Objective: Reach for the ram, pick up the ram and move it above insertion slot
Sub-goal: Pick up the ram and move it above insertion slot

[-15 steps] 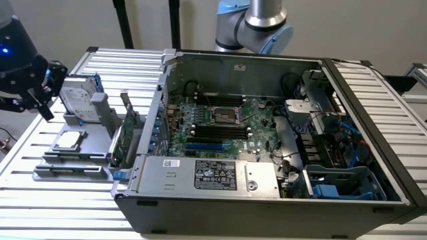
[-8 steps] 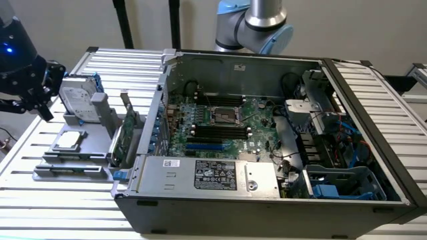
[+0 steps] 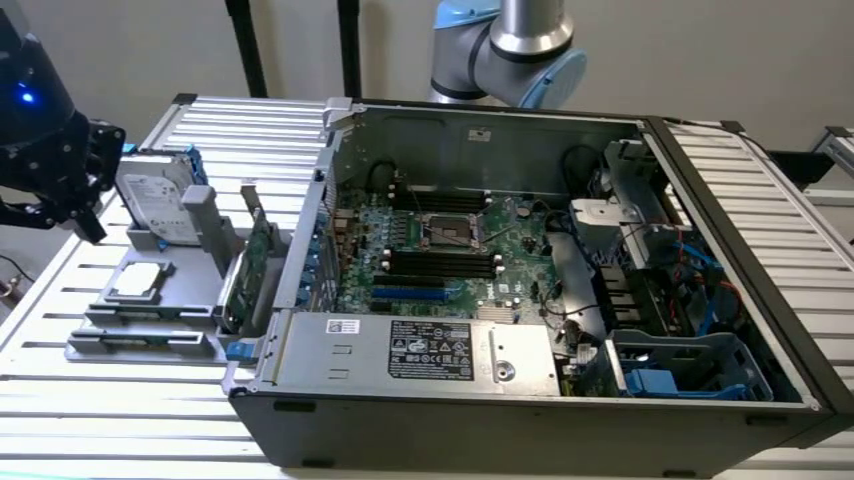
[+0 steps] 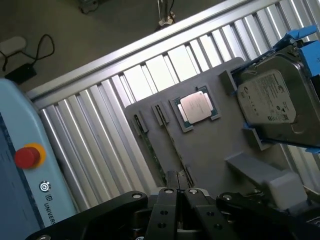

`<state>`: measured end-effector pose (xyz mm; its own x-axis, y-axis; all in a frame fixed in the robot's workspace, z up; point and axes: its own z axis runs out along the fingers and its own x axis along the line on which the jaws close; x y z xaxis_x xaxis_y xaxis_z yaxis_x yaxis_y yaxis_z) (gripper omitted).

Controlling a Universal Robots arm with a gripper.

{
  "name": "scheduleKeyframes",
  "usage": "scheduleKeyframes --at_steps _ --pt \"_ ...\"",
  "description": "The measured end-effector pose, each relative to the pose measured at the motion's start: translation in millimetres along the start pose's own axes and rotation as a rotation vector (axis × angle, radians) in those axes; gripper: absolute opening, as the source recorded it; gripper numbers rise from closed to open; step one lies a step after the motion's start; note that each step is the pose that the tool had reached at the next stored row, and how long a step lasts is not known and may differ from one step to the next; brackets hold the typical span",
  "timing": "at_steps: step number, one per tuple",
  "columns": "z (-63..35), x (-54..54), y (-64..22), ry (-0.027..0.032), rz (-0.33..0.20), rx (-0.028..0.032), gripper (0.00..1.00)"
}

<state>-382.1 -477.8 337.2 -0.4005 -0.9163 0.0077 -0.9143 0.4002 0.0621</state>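
In the wrist view the ram (image 4: 154, 152) is a thin dark-green stick standing on edge in the grey holder (image 4: 210, 145), beside the silver processor chip (image 4: 196, 107). My gripper (image 4: 179, 189) hangs above the holder, near the ram's closer end, its two black fingers pressed together with nothing between them. In the exterior view my gripper (image 3: 70, 205) hovers at the far left over the grey holder (image 3: 160, 330), well apart from the open computer case. The insertion slots (image 3: 434, 262) are parallel black sockets on the motherboard, just in front of the square processor socket (image 3: 447, 232).
A silver hard drive (image 3: 154, 195) stands at the holder's far end, with a green expansion card (image 3: 247, 270) upright against the case wall. The case (image 3: 534, 400) holds a power supply, cables and blue drive bays. A blue teach pendant with a red button (image 4: 27, 156) stands beside the slatted table.
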Motion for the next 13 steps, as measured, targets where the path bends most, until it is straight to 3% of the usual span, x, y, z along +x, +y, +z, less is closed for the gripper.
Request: scheduleKeyframes --at_steps 6,13 --pt "0.1 0.0 0.0 0.006 -0.097 0.0007 0.11" --pt "0.0 0.5 -0.1 0.0109 -0.176 0.0015 0.11"
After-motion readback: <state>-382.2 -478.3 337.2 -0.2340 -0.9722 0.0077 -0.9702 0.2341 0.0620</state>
